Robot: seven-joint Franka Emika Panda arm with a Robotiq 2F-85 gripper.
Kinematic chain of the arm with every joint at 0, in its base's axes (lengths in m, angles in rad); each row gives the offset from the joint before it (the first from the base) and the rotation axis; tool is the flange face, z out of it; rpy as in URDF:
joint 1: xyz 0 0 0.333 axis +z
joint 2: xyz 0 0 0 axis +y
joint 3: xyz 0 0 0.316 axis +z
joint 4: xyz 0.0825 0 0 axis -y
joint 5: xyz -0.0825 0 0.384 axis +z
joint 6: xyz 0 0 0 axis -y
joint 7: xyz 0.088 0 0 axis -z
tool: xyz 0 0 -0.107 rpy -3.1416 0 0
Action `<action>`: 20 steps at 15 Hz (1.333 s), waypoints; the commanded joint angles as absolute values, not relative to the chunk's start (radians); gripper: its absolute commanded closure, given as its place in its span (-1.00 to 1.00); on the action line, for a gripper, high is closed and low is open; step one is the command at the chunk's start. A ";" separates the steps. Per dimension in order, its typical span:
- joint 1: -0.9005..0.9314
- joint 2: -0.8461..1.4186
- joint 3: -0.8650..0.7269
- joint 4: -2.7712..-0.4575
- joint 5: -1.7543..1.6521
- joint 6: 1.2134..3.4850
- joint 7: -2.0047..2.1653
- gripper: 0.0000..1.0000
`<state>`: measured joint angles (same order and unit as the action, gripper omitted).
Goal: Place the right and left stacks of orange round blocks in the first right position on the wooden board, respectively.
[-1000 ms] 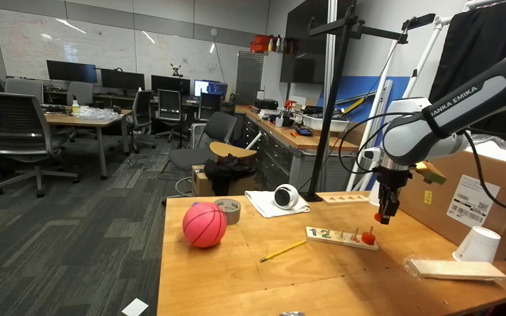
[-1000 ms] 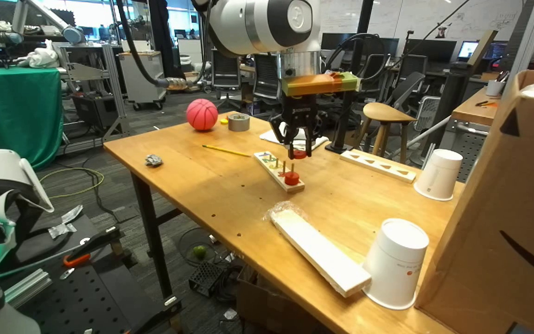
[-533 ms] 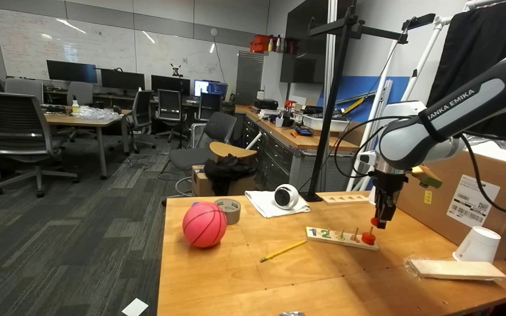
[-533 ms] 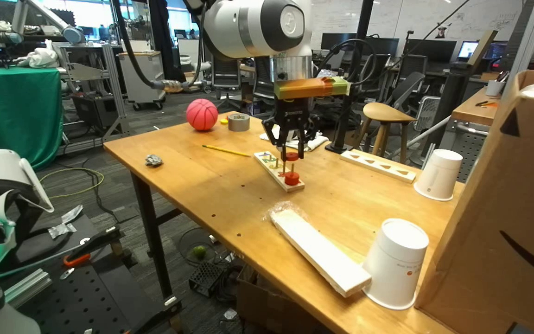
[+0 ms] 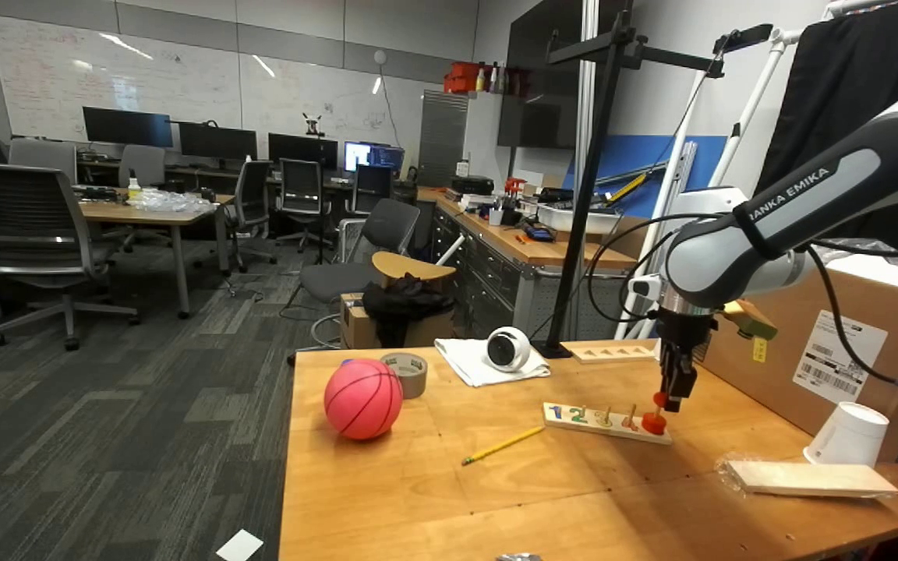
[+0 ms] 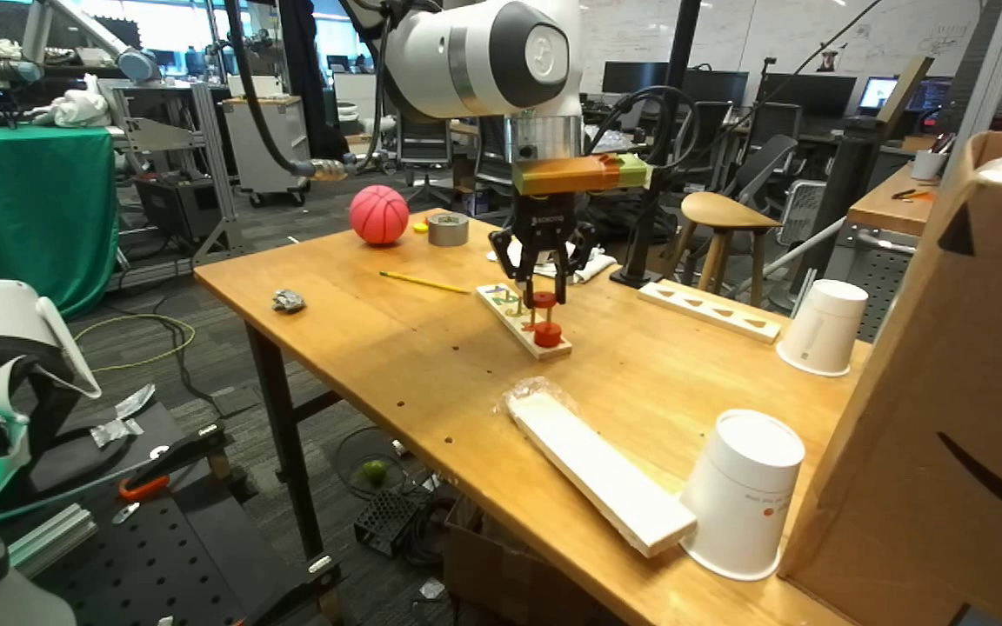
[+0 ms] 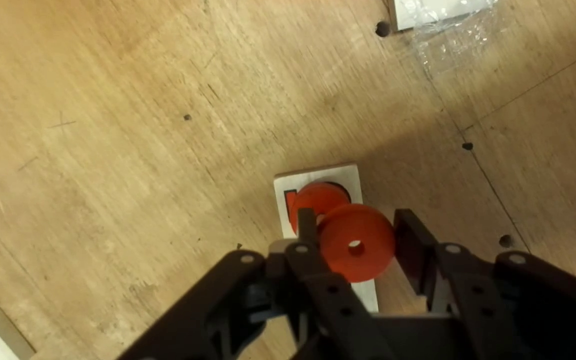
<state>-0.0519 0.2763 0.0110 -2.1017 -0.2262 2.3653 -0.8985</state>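
Observation:
The wooden board (image 5: 595, 425) lies on the table, with painted numbers and a row of pegs. On its end peg by the gripper sits a stack of orange round blocks (image 6: 547, 335). My gripper (image 6: 544, 300) is shut on the other orange stack (image 7: 355, 260), held level at about the peg's top in both exterior views. In the wrist view the held stack partly covers the seated stack (image 7: 318, 197), and a small pale spot shows through its centre hole. Whether the peg lines up with that hole, I cannot tell.
A yellow pencil (image 5: 502, 446) lies beside the board, a red-pink ball (image 5: 363, 399) farther off. Plastic-wrapped wood (image 6: 597, 469), white cups (image 6: 744, 500) and a large cardboard box (image 6: 927, 417) flank the arm. A board with triangular holes (image 6: 710, 311) lies at the table's edge.
The gripper has come slightly down and across with the held stack, close by the board's end peg. The seated stack and the board have not moved.

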 commanded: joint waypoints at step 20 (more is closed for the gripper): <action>-0.080 0.315 0.020 -2.054 -0.212 2.381 -0.905 0.66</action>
